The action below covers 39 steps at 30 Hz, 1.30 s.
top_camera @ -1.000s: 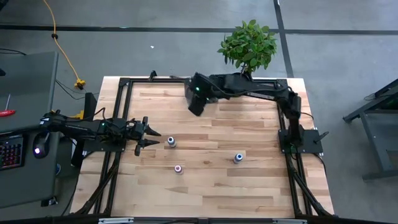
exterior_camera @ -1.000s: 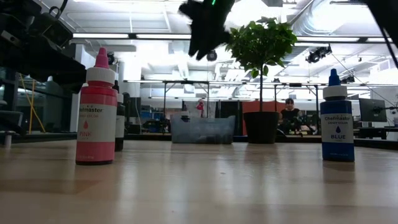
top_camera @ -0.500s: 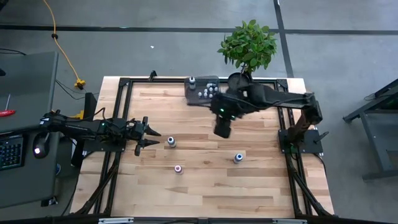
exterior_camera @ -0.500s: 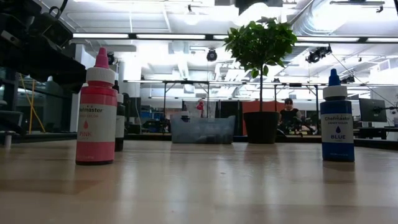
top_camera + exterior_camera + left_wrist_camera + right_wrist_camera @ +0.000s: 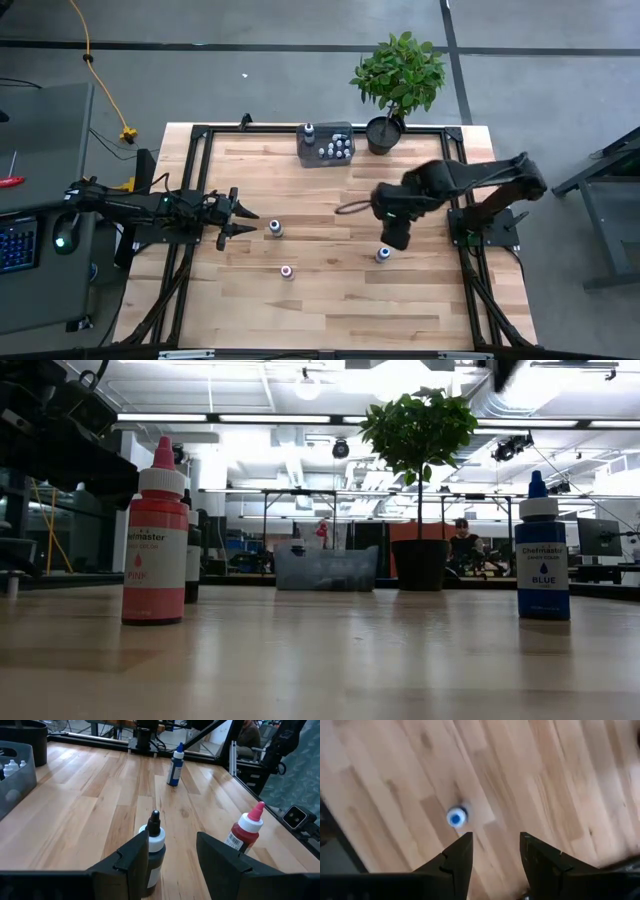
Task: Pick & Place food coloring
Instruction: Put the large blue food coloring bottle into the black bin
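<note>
Three food coloring bottles stand upright on the wooden table: a dark-capped one (image 5: 274, 228), a pink one (image 5: 287, 271) and a blue one (image 5: 382, 254). Several more sit in the grey tray (image 5: 326, 147) at the far edge. My right gripper (image 5: 392, 238) hangs high over the table, pointing down, just to the far side of the blue bottle (image 5: 456, 817), open and empty (image 5: 495, 852). My left gripper (image 5: 240, 218) waits at the left, level and open, its fingers (image 5: 172, 855) facing the dark-capped bottle (image 5: 155, 847) without touching it.
A potted green plant (image 5: 398, 75) stands at the far edge beside the tray. Black frame rails (image 5: 200, 135) run around the table. Bare wood lies between the three bottles and toward the near edge.
My right gripper has swung from above the tray at the far edge toward the table's near right, ending high over the blue bottle, and has tipped further downward. The tray, hidden under it before, now shows. The bottles have not moved.
</note>
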Available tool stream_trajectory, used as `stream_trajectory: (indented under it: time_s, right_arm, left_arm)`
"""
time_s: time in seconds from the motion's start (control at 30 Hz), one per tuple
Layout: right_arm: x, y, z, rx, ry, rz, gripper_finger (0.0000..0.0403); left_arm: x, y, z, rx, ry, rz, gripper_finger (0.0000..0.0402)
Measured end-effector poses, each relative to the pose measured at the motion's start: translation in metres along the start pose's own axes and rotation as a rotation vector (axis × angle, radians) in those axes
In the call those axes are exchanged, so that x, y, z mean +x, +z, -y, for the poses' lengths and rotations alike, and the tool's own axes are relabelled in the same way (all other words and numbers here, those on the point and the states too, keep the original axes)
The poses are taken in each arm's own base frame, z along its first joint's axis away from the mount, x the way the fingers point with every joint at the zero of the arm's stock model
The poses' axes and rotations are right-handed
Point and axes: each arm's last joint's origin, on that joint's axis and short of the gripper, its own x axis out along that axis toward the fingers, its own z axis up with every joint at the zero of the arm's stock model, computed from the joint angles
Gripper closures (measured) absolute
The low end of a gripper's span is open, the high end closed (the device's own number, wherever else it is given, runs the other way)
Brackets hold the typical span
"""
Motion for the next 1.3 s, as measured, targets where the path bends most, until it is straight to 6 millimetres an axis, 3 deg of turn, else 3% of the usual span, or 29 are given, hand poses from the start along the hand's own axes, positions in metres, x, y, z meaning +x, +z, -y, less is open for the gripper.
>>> stream_trajectory:
  time_s: [0.17, 0.33, 0.53, 0.67, 0.87, 1.3]
  right_arm:
    - [0.028, -0.034, 0.008, 0.031, 0.005, -0.032, 0.0250]
    - [0.063, -0.054, 0.014, -0.037, 0.043, 0.011, 0.0249]
    - [0.104, -0.063, 0.017, -0.216, 0.093, 0.073, 0.0248]
    - [0.121, -0.066, 0.012, -0.354, 0.142, 0.115, 0.0247]
    - [0.127, -0.071, 0.004, -0.467, 0.173, 0.162, 0.0246]
    - [0.127, -0.072, 0.002, -0.477, 0.131, 0.192, 0.0238]
  left_arm:
    - [0.000, 0.000, 0.000, 0.000, -0.001, 0.000, 0.0238]
    - [0.000, 0.000, 0.000, 0.000, 0.000, 0.000, 0.0238]
    - [0.000, 0.000, 0.000, 0.000, 0.000, 0.000, 0.0238]
    - [0.000, 0.000, 0.000, 0.000, 0.000, 0.000, 0.0238]
    - [0.000, 0.000, 0.000, 0.000, 0.000, 0.000, 0.0238]
    - [0.000, 0.000, 0.000, 0.000, 0.000, 0.000, 0.0238]
